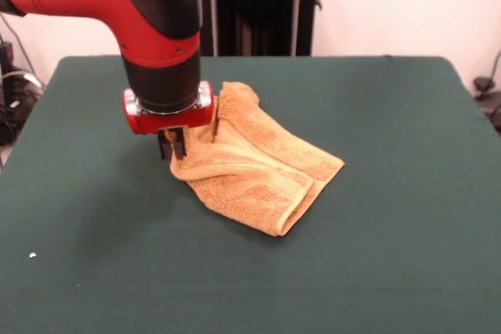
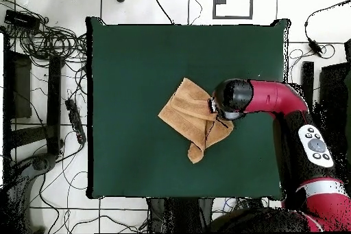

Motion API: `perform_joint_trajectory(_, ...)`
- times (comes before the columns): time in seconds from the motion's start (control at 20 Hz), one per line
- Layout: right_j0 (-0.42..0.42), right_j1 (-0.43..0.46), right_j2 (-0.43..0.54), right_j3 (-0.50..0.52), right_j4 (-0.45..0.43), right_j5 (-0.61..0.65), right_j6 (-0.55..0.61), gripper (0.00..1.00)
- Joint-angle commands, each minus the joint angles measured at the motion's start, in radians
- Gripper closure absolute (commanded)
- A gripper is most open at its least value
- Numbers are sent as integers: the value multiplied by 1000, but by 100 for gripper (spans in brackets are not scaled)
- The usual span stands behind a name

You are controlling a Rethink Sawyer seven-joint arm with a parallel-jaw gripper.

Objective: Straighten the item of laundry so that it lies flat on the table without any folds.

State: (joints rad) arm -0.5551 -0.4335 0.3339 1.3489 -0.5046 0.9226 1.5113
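- The jaws (image 1: 174, 146) hang beneath the red and black arm (image 1: 149, 13), low over the counter and right at the towel's edge; they are closed, not spread.
- The small golden-orange terry-cloth towel (image 1: 258, 170) lies crumpled near the middle of the counter, folded over itself, with one corner raised beside the red wrist ring and a doubled hem at its near end.
- In the overhead view the towel (image 2: 188, 114) shows as a rough diamond with a narrow tail, and the arm's head (image 2: 232, 99) covers its one side.
- The large rectangular counter with a dark green felt-like top (image 1: 391, 256) extends well past the towel on all sides.
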Motion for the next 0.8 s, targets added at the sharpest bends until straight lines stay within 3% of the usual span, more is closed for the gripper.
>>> perform_joint_trajectory(0.05, 7, 1, 137, -86, -43, 99, -348, 100)
perform_joint_trajectory(0.55, -11, -14, 139, -78, -49, 104, -375, 100)
perform_joint_trajectory(0.6, -21, -12, 150, -69, -41, 97, -371, 0)
perform_joint_trajectory(0.8, -19, -16, 157, -61, -45, 102, -376, 0)
